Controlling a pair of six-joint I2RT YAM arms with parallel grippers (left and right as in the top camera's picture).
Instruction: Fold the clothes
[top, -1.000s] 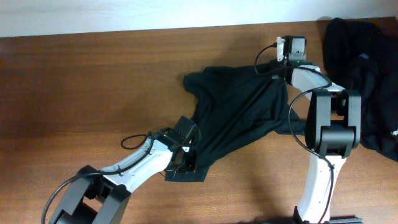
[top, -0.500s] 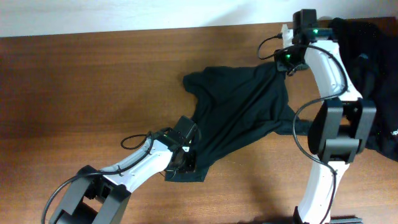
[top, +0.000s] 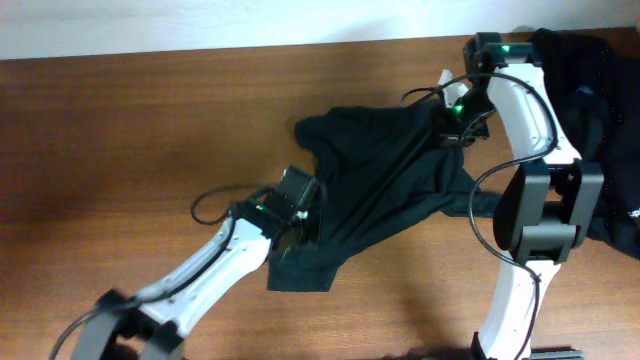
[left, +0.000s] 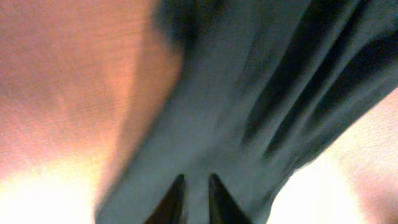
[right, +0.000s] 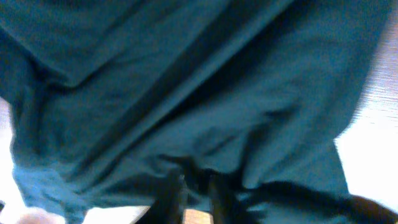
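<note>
A crumpled black T-shirt lies mid-table, one of the clothes. My left gripper hovers above its lower left part. In the left wrist view its fingertips stand close together, with nothing between them. At the shirt's upper right corner my right gripper hovers. Seen from the right wrist, its jaws are slightly open above the T-shirt, with bare wood showing just under them.
A heap of more black clothes lies at the table's right edge, close behind the right arm. A white wall strip borders the far side of the brown wooden table. The left arm's cable loops beside the shirt.
The right gripper rose at the shirt's upper right corner and closed a little. The left arm stretched out and shifted slightly up the shirt.
</note>
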